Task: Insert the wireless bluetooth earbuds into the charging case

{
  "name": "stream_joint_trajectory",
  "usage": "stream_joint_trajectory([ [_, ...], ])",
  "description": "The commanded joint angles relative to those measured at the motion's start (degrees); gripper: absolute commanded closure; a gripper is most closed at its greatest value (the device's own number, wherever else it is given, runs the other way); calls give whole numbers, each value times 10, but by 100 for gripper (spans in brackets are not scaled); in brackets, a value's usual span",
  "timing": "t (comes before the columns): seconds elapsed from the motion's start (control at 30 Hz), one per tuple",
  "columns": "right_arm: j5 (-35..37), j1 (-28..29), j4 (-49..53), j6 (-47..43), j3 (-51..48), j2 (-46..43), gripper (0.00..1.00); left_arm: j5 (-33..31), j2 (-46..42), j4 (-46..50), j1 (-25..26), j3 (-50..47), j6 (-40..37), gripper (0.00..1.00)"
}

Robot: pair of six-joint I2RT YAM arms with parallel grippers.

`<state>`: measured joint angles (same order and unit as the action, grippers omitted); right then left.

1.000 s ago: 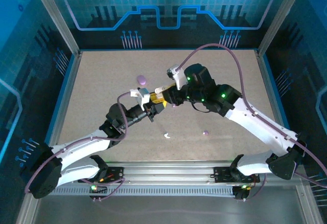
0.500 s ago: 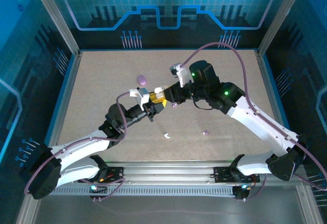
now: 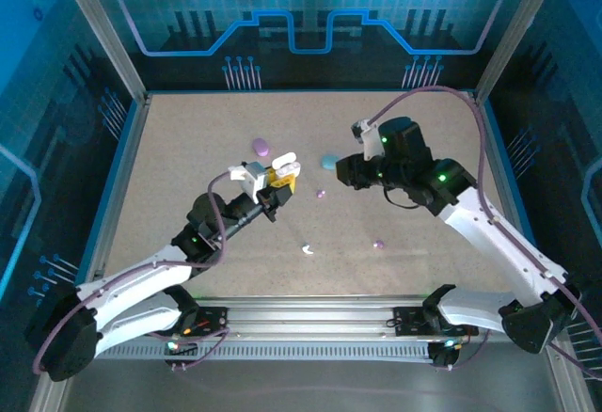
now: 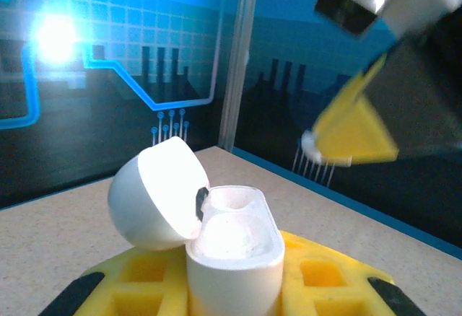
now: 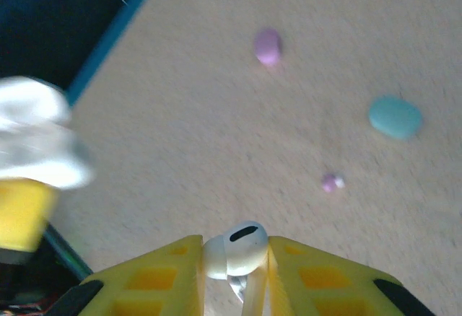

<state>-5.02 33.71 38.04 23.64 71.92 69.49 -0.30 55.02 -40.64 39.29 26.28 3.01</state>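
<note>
Top external view: the right claw (image 3: 344, 172), a second ago pressed up against the open white charging case (image 4: 232, 247), now stands well apart to its right, a white earbud (image 5: 234, 247) between its fingers. The left claw (image 3: 277, 184) stays clamped on that case, lid tipped back. A teal case (image 3: 329, 161) lies on the counter (image 3: 188, 130) between it and the right claw; a purple earbud (image 3: 321, 193) rests just in front of it.

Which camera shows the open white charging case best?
The left wrist view: the white charging case is close and sharp, lid flipped open, clamped in the left hand. The top external view shows it as a small white speck; the right wrist view, a blurred white shape at the left edge.
</note>
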Motion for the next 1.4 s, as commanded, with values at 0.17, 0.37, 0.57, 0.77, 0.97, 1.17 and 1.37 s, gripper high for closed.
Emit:
stream_joint_trajectory([
  [0.17, 21, -2, 47, 60, -84, 138, 74, -47, -51, 18, 1, -8, -32, 79],
  [0.37, 20, 7, 34, 73, -100, 240, 74, -50, -69, 26, 1, -6, -38, 78],
  [0.57, 46, 25, 60, 75, -73, 314, 74, -54, -77, 29, 1, -10, -40, 78],
  [0.77, 84, 49, 111, 76, -34, 363, 73, -59, -83, 29, 1, -15, -39, 78],
  [0.97, 93, 61, 145, 77, -4, 396, 69, -60, -85, 29, 1, -16, -39, 78],
  [1.17, 93, 66, 160, 78, 16, 411, 61, -62, -85, 30, 1, -17, -39, 78],
  [1.37, 90, 61, 162, 90, 27, 425, 60, -60, -83, 30, 1, -17, -38, 78],
])
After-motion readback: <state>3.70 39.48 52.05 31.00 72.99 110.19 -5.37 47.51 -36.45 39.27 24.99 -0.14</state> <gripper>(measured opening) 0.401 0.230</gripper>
